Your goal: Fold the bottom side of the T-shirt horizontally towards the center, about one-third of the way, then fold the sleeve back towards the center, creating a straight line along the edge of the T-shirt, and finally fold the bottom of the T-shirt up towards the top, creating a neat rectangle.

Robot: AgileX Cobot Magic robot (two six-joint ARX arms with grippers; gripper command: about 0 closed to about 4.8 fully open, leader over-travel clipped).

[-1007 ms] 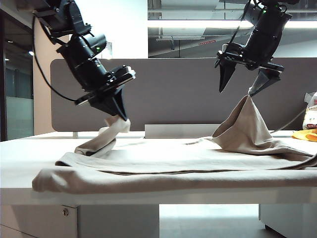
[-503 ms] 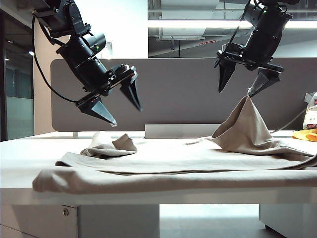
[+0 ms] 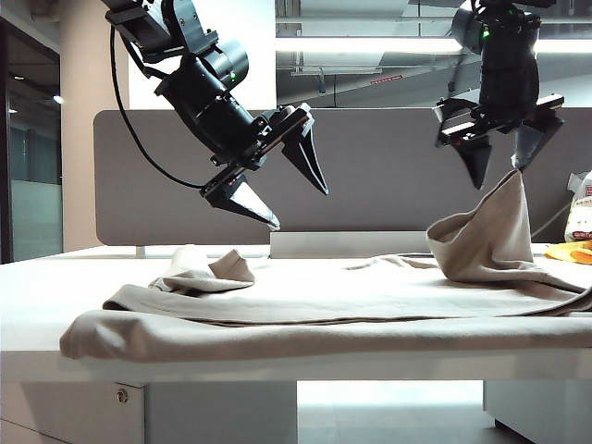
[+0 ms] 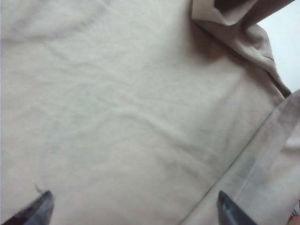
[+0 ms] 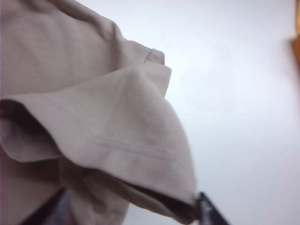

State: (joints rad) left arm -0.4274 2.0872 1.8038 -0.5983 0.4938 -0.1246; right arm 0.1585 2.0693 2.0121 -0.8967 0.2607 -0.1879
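One limp T-shirt [image 3: 305, 310] is draping over the worktop [image 3: 37, 277]. Left gripper [image 3: 277, 185], at ten o'clock, is hanging released. Right gripper [image 3: 504, 162], at two o'clock, has a hemmed sleeve peak hanging off one fingertip, jaws gaping (best pinched at hems).

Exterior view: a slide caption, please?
Left claw hangs open above the beige T-shirt; right claw lifts one corner.

From my remote station, the T-shirt [image 3: 314, 305] reads as soft, matt beige cotton cloth, lightly creased, with parallel stitch lines along a hem in the right wrist view. It lies on a smooth white counter [image 3: 55, 277] with a faint sheen. The left hand [image 3: 277, 190], high over the shirt's left half, and the right hand [image 3: 504, 162], above the raised fold at right, both look like hard black plastic, slightly glossy.
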